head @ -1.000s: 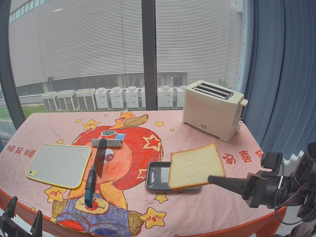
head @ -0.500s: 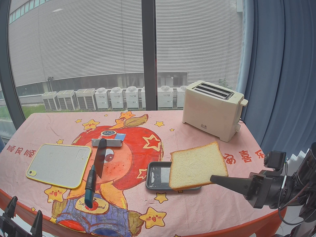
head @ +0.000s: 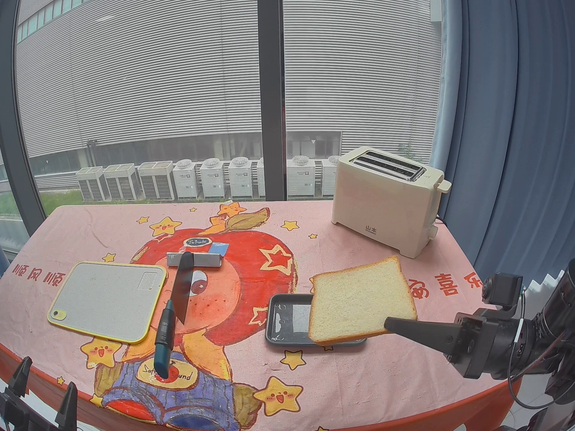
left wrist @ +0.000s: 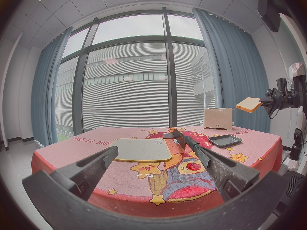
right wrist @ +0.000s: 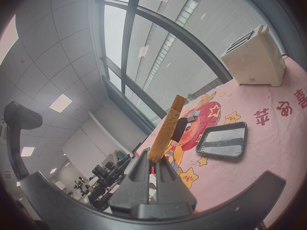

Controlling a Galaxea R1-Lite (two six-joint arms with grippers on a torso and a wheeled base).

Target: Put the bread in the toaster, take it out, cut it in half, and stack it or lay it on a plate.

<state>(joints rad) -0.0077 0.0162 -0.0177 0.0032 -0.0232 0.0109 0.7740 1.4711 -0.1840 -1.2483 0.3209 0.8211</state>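
My right gripper (head: 392,325) is shut on the near-right corner of a bread slice (head: 359,299), holding it flat in the air above the dark plate (head: 281,324). In the right wrist view the bread (right wrist: 167,128) stands edge-on between the fingers (right wrist: 142,166). The cream toaster (head: 386,197) stands at the back right, both slots empty. A knife (head: 171,309) with a teal handle lies left of centre, its blade resting on a small rack (head: 194,259). A grey cutting board (head: 108,299) with a yellow rim lies at the left. My left gripper (left wrist: 156,158) hangs open off the table's front left edge.
The table carries a pink cartoon cloth (head: 239,282). A window with a dark pillar (head: 269,85) runs behind it and a blue curtain (head: 509,121) hangs at the right, close behind the toaster. The toaster's lever (head: 444,186) sticks out toward the curtain.
The right gripper has carried the bread slightly to the right and a little higher. Nothing else has moved.
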